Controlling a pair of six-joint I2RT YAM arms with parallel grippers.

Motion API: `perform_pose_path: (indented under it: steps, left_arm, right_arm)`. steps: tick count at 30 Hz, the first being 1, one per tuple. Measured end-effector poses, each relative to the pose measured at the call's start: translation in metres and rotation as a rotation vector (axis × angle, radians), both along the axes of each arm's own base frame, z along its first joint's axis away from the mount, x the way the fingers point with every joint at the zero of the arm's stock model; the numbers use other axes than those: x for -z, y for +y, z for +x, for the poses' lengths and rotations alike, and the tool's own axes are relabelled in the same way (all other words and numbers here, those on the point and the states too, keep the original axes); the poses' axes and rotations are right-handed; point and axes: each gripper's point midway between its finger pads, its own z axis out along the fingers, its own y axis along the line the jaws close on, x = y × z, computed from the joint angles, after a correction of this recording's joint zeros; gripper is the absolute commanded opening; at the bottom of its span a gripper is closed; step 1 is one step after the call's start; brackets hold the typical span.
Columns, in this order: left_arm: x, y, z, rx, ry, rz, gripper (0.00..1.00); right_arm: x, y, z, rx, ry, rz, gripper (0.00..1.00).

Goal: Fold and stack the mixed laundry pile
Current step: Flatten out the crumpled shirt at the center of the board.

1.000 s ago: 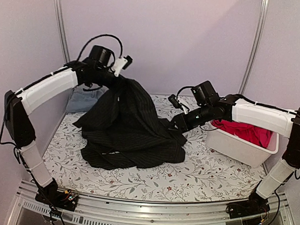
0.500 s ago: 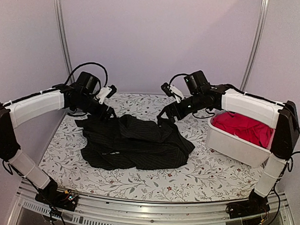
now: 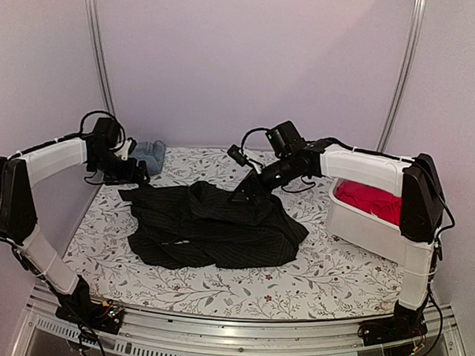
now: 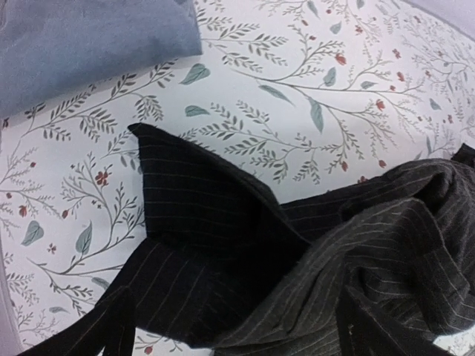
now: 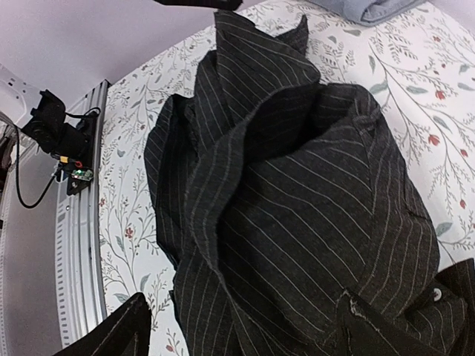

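White plastic bin [image 3: 375, 231] at the right, resting on a floral-patterned table cover [image 3: 312, 280]; ribbed aluminium rail [image 3: 239, 326] along the near edge; lavender walls [image 3: 250, 60] behind, with two upright metal posts [image 3: 96, 53].

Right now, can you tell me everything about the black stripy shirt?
The black pinstriped shirt looks like thin woven cloth with fine pale stripes. It lies crumpled and unfolded, bunched in folds, mid-table on the floral table cover, one corner pointing toward the far left. Nothing is gripping it.
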Motion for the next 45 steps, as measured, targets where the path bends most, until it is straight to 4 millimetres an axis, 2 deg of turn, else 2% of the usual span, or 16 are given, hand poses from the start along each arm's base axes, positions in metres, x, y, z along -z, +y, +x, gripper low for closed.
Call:
perform_pose_path:
  steps: [4,7,10,14,19,24,27,29,31,34,36,39,42,45]
  left_arm:
    - [0.016,0.029,-0.004,-0.091,0.076,-0.019,0.97]
    - [0.02,0.035,-0.008,-0.123,0.109,-0.043,0.99]
    - [0.024,0.035,-0.01,-0.15,0.138,-0.08,0.98]
    - [0.038,0.044,-0.014,-0.234,0.195,-0.115,0.87]
    - [0.054,0.06,-0.025,-0.355,0.268,-0.15,0.86]
    - [0.058,0.059,-0.027,-0.409,0.289,-0.195,0.57]
    - [0.061,0.054,-0.027,-0.421,0.297,-0.233,0.18]
    - [0.061,0.051,-0.023,-0.427,0.296,-0.267,0.0]
    - [0.057,0.045,-0.016,-0.415,0.28,-0.304,0.0]
    - [0.034,0.035,0.003,-0.378,0.21,-0.361,0.0]
    - [0.004,0.025,0.021,-0.33,0.123,-0.399,0.0]
    - [-0.058,0.007,0.041,-0.235,-0.05,-0.461,0.0]
    - [-0.119,-0.009,0.043,-0.152,-0.202,-0.515,0.0]
    - [-0.158,-0.02,0.04,-0.088,-0.294,-0.552,0.0]
  right_arm:
    - [-0.018,0.019,-0.01,-0.055,-0.036,0.039,0.85]
    - [-0.021,0.032,-0.013,-0.077,-0.051,0.049,0.85]
    - [-0.014,0.041,-0.013,-0.08,-0.058,0.031,0.84]
    - [0.005,0.046,-0.011,-0.067,-0.07,-0.02,0.84]
    - [0.025,0.049,-0.008,-0.042,-0.095,-0.085,0.85]
    - [0.033,0.054,-0.012,-0.032,-0.133,-0.13,0.85]
    - [0.03,0.058,-0.011,-0.027,-0.159,-0.134,0.85]
    - [0.028,0.059,-0.009,-0.022,-0.176,-0.137,0.85]
    - [0.028,0.059,-0.009,-0.02,-0.185,-0.142,0.84]
    - [0.029,0.059,-0.007,-0.021,-0.198,-0.148,0.83]
    - [0.028,0.059,-0.007,-0.025,-0.205,-0.147,0.8]
    - [0.027,0.06,-0.007,-0.032,-0.215,-0.14,0.77]
    - [0.027,0.063,-0.007,-0.043,-0.22,-0.127,0.76]
    - [0.029,0.067,-0.009,-0.062,-0.212,-0.107,0.79]
